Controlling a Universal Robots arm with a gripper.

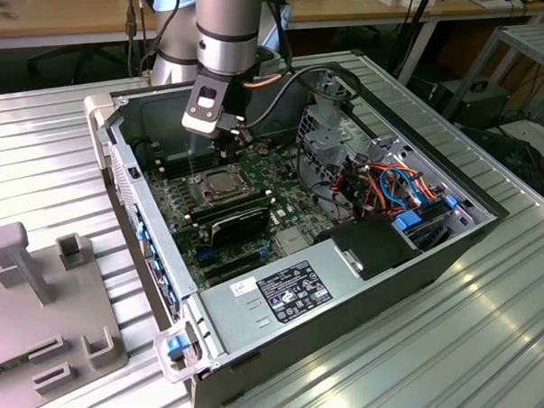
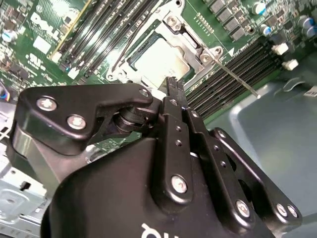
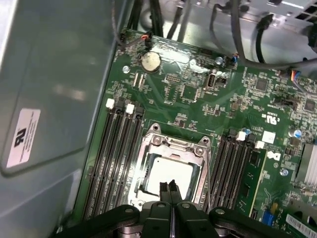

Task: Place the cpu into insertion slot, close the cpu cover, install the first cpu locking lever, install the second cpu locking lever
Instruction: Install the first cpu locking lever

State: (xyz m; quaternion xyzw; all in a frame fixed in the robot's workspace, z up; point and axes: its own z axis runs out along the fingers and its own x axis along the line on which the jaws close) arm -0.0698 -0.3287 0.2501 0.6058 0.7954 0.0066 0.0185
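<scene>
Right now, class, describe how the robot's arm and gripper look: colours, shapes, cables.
The arm is a silver-grey cylinder with black joint bands. The gripper is matt black, with jointed link fingers and silver screw heads. A black cable loops beside the wrist.

arm (image 1: 221, 34): vertical, coming from above | jaws: pressed together, pointing downward
</scene>
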